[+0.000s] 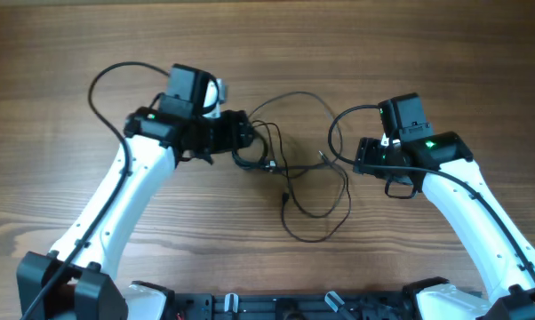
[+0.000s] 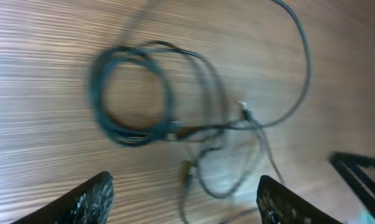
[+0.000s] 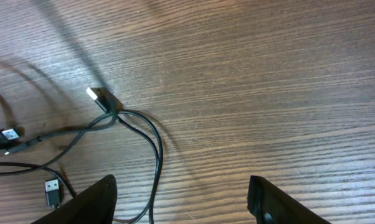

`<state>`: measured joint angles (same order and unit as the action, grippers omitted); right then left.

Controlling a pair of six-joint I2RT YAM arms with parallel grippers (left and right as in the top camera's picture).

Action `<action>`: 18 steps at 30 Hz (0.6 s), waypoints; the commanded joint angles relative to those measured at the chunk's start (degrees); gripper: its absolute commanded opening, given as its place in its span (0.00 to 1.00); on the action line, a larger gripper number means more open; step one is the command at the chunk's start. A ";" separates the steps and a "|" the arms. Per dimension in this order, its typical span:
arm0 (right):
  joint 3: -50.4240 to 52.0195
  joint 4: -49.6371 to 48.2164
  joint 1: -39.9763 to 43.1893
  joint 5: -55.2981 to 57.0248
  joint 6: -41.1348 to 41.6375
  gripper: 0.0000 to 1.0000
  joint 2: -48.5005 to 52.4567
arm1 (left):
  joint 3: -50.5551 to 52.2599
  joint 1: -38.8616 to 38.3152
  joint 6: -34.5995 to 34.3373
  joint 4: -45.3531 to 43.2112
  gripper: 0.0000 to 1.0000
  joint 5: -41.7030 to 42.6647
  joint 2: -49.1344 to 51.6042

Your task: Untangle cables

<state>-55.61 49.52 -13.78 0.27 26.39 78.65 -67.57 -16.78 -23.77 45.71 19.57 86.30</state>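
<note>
The cables (image 1: 294, 173) lie tangled on the wooden table between my arms: a small tight coil (image 1: 250, 158) on the left and wide loose loops (image 1: 325, 209) trailing to the front. My left gripper (image 1: 243, 135) is open right over the coil. In the left wrist view the coil (image 2: 131, 99) lies ahead of the open fingers (image 2: 187, 202), and a strand runs between them. My right gripper (image 1: 363, 158) is open at the right side of the loops. In the right wrist view a strand (image 3: 156, 155) passes by the left finger of the open jaws (image 3: 181, 199), with a silver-tipped plug (image 3: 94, 93) further ahead.
Thick black arm cables arch over the left arm (image 1: 107, 80) and by the right arm (image 1: 339, 124). The robot base (image 1: 294, 307) runs along the front edge. A USB plug (image 3: 50, 186) lies at the left of the right wrist view.
</note>
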 commanded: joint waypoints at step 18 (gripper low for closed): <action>-0.15 0.11 0.24 -0.28 0.74 0.70 0.31 | 1.31 0.61 -10.12 -8.26 0.45 -10.69 20.81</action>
<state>-55.61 49.69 -13.78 0.21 26.39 78.65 -66.83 -16.34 -33.63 38.83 9.63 106.08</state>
